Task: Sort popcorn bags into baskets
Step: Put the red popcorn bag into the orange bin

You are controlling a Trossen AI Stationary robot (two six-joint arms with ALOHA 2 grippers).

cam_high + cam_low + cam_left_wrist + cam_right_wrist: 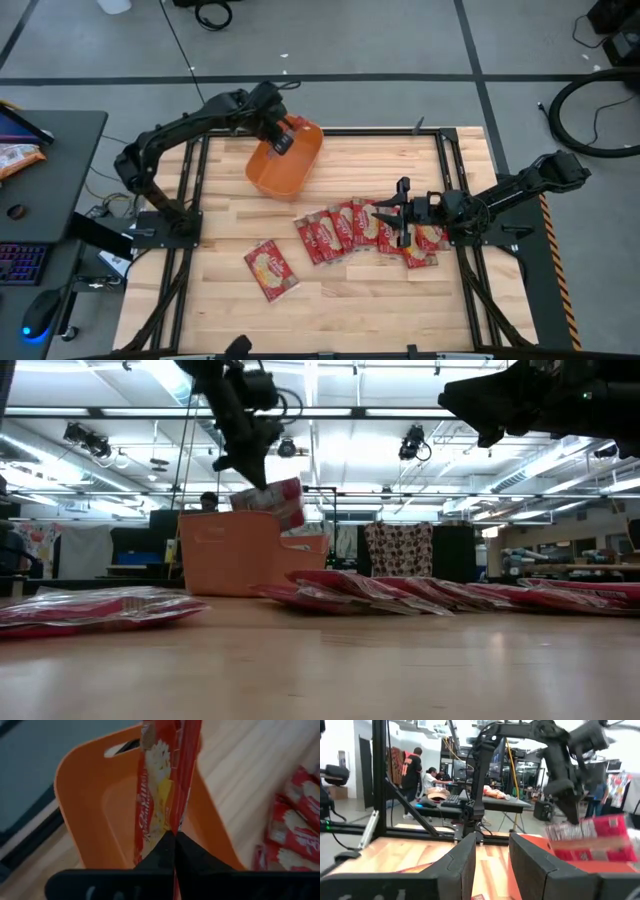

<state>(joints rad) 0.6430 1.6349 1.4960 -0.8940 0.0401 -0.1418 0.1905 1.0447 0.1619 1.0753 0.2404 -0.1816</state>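
My left gripper [282, 138] is shut on one red popcorn bag [275, 500] and hangs over the orange tub [285, 165] at the table's far left. The tub [95, 800] shows under the bag in the left wrist view. Several more bags [365, 230] lie flat and overlapping in a row at the table's middle right. A single bag [272, 268] lies flat nearer the near edge. My right gripper [383, 218] is open above the right part of that row, fingers pointing toward the table's left. It touches nothing [492, 855]. My left gripper pinches the bag between its two fingers [190, 852] at one end of the packet [167, 825], coming from above. The bag is lifted clear and hangs tilted below the fingers [250, 460]. Its lower end [292, 520] is about level with the tub's rim.
Black frame rails run along the table's left and right sides [455, 170]. A dark side desk to the left holds an orange-and-white snack packet [15, 155], a keyboard and a mouse. Bare wood lies along the near edge [400, 310]. People stand beyond the table [412, 767].
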